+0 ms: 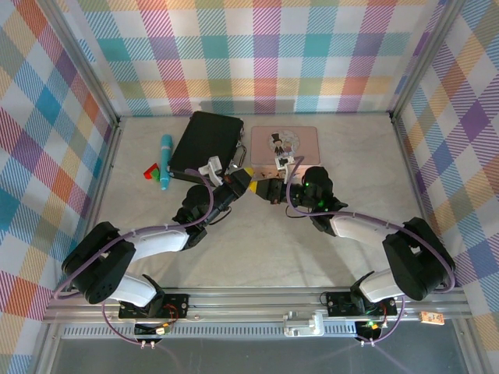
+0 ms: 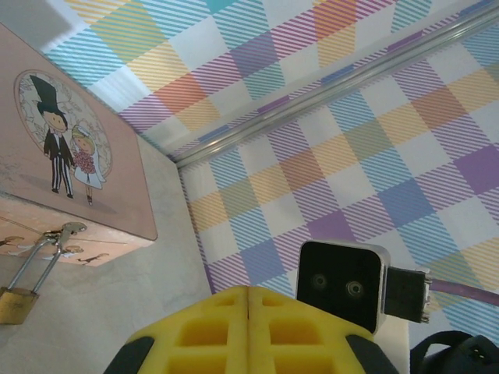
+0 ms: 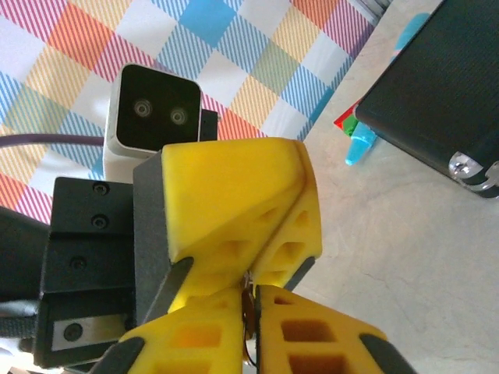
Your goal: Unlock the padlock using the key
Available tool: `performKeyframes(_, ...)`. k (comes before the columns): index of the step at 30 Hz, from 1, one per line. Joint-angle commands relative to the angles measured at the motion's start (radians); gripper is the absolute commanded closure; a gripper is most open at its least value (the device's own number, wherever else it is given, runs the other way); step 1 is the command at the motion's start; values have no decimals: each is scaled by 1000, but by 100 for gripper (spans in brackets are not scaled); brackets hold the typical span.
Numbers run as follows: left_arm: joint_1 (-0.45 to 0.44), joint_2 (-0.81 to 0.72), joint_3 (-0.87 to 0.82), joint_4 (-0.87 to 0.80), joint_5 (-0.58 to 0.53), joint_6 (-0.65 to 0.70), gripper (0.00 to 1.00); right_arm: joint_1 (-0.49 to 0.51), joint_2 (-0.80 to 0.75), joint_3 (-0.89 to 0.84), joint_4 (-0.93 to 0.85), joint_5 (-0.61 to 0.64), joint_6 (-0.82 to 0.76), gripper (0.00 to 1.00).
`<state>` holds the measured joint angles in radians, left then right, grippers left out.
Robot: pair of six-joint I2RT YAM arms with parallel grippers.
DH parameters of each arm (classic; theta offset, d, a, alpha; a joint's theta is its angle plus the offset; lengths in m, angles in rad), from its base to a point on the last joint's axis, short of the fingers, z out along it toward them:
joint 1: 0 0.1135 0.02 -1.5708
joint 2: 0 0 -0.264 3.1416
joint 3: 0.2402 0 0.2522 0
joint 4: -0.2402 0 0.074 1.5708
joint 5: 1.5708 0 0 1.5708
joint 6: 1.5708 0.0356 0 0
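**A:** Where is the padlock from the left pincer (image 2: 248, 290)?

**B:** Ahead of its tips and well off to their left. The padlock (image 2: 14, 305) hangs by its thin shackle (image 2: 35, 261) from the hasp (image 2: 66, 231) on the front wall of the pink tin (image 2: 70, 156). The brass body is clear of the pincer, and nothing touches it.

**A:** And that pincer's jaws?

**B:** They are pressed together. Its own wrist view shows the two yellow fingers meeting along one seam, with nothing visible between them.

**A:** The right pincer (image 3: 251, 290)?

**B:** It is tip to tip with the left one. Its fingers are clamped on a thin dark sliver (image 3: 248, 319) seen edge-on in the narrow slot between them. It is too slim for me to tell whether that is the key. The sliver's upper end reaches the left pincer's fingertips, but I cannot tell whether they pinch it too.

**A:** What lies around the right pincer?

**B:** Beyond it and to its right, the black case (image 3: 433, 101) lies on the table (image 3: 405, 257). A teal pen (image 3: 360, 148) lies just past the case's corner.
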<state>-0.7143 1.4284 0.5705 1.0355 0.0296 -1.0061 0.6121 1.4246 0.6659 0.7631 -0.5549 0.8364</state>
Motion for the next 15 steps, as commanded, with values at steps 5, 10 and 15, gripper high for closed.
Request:
performKeyframes(5, 15, -52, -17, -18, 2, -41, 46, -23, -9, 20, -83, -16, -109, 99)
performKeyframes(10, 56, -178, 20, -318, -6, 27, 15, -31, -73, 52, -354, 8, -303, 100)
performKeyframes(15, 91, -233, 70, -503, 61, 103, 14, -33, -126, 71, -508, 24, -426, 100)
